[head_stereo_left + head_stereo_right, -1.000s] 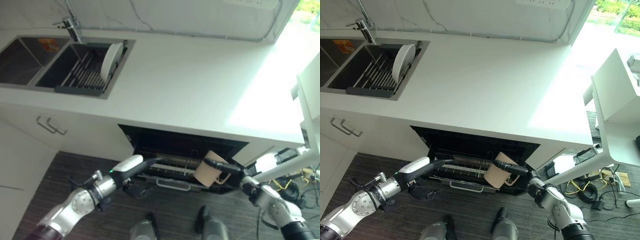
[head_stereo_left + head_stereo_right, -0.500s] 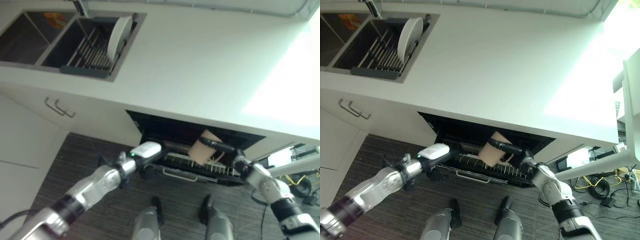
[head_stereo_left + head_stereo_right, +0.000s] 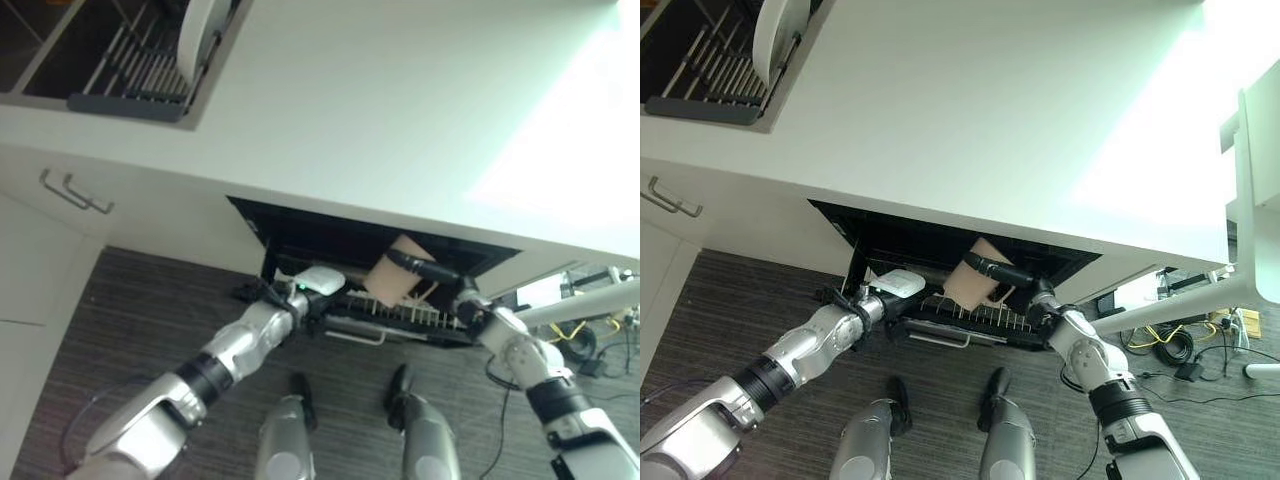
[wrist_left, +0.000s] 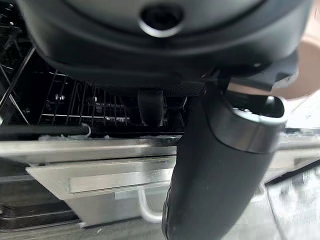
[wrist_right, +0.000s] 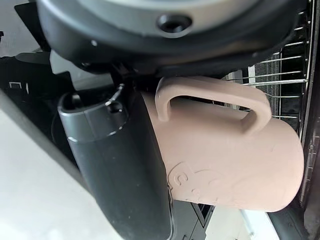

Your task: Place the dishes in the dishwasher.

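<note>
A white counter (image 3: 400, 110) runs across, bright with daylight at its right end. A sink (image 3: 60, 70) sits in its left corner. White cabinets (image 3: 40, 260) stand below, over dark striped floor (image 3: 130, 330).

One pinkish-beige mug (image 3: 968, 282) with a single handle (image 5: 210, 97) is in view, held over one wire dishwasher rack (image 3: 970, 316) that sits in one open dishwasher (image 3: 300, 232) under the counter. One white plate (image 3: 772, 28) stands on edge in one dark dish rack (image 3: 700, 85) set in one sink (image 3: 205, 85). One white countertop (image 3: 980, 110) runs across the scene. Two metal pull handles (image 3: 72, 192) show side by side on the cabinet front at the left, and one metal bar handle (image 4: 150, 212) on the front of the dishwasher rack. Two robot hands are counted: one left hand (image 3: 312, 287) and one right hand (image 3: 425, 272).
</note>
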Robot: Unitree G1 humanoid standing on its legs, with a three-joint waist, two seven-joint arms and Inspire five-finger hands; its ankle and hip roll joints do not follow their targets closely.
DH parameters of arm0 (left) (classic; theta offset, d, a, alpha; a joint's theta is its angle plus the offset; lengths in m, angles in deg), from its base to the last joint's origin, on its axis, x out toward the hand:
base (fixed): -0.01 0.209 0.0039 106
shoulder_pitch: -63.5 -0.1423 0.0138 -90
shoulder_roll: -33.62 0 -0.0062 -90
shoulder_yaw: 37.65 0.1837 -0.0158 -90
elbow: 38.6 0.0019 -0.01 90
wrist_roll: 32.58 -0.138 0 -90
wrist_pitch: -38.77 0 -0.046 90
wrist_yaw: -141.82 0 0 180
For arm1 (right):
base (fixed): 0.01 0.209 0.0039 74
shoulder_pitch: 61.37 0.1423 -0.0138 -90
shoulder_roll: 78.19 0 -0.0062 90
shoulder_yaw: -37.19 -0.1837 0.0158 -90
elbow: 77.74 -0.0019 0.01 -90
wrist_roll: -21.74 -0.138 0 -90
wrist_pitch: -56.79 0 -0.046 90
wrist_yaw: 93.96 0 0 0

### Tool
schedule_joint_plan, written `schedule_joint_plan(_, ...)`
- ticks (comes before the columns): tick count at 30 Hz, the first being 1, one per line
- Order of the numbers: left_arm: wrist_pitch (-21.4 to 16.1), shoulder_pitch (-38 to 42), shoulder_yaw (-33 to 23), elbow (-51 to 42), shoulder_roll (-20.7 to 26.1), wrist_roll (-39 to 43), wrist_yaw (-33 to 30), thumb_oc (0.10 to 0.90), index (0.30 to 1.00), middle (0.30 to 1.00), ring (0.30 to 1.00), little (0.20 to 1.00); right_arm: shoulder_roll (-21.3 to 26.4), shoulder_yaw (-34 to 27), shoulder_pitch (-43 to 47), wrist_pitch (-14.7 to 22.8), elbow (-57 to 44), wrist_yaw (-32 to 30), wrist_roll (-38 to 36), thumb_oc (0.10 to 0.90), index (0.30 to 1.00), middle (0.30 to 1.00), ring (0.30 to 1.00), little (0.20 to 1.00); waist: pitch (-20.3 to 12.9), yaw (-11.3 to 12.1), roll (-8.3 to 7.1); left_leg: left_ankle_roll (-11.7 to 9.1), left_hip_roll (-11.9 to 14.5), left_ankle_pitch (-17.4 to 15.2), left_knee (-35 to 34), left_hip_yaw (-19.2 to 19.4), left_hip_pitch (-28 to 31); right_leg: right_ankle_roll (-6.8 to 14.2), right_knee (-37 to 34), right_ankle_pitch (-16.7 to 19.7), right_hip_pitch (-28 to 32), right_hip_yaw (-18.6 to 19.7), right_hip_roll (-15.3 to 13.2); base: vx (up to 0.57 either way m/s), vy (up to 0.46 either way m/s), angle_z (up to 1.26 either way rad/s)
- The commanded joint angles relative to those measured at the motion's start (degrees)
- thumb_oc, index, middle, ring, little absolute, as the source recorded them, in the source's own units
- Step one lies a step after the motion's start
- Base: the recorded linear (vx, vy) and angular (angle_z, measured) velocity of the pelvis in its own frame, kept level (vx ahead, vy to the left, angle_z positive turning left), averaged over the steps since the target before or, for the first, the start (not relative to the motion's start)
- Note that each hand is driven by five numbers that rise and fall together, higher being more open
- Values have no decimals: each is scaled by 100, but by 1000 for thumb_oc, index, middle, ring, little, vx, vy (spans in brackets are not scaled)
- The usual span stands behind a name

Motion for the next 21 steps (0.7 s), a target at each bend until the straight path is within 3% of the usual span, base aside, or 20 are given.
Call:
schedule_joint_plan(1,376,-985,841,141,-73,666,2061,800,900,900,900,900,206,-355,907,224,-155,156,-74,400,300,300,300,300,70,-143,25,-139,83,220,-451,-294,146,708,275,-814,444,581,-143,-29,31,-8)
schedule_joint_plan(5,719,-966,824,-512,353,1020,2836,800,900,900,900,900,504,-488,966,141,268,245,34,400,300,300,300,300,131,-142,163,-165,85,221,-451,-231,191,703,275,-791,484,458,-225,-21,26,-4)
schedule_joint_plan(12,501,-833,522,-1484,1320,1241,3688,800,900,900,900,900,873,-787,1014,447,857,198,523,400,300,300,300,300,194,-40,372,-150,-9,174,-451,-203,258,735,275,-728,566,251,-411,-5,26,6)
schedule_joint_plan(21,207,-505,61,-2322,2038,1612,3589,800,900,900,900,900,1127,-842,977,793,1533,253,1116,400,300,300,300,300,269,106,493,-106,-58,154,-451,-207,201,743,275,-657,539,70,-499,-30,-8,19)
